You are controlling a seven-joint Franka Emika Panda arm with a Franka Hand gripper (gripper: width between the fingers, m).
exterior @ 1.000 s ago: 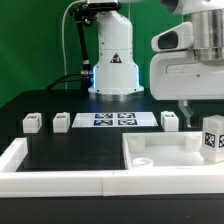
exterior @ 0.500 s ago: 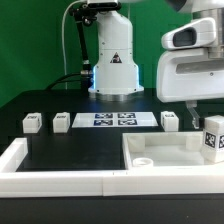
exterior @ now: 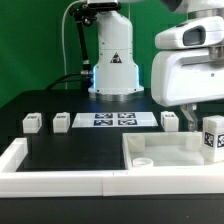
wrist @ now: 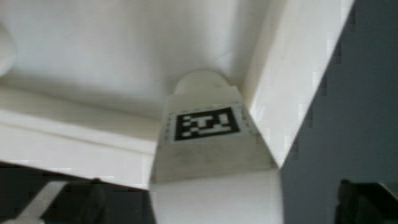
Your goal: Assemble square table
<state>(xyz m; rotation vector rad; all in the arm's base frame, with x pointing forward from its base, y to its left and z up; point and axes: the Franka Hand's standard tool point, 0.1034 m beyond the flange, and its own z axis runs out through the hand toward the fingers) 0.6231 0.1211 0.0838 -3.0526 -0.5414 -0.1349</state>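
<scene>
White plastic fills the wrist view, where one tagged leg [wrist: 210, 135] rises between the jaws of the tool [wrist: 210, 198], which are spread wide and closed on nothing. Only the exterior view shows the other three leg blocks [exterior: 32, 122] [exterior: 61, 121] [exterior: 169, 120] in a row on the black tabletop [exterior: 70, 150]. They flank the marker board [exterior: 112, 119]. The square slab [exterior: 165, 148] lies at that view's right, behind the border wall [exterior: 60, 181].

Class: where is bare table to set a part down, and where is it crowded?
Free: black table between border wall, leg blocks and square slab. Crowded: the exterior view's right, where the end effector hovers around an upright leg at the slab.
</scene>
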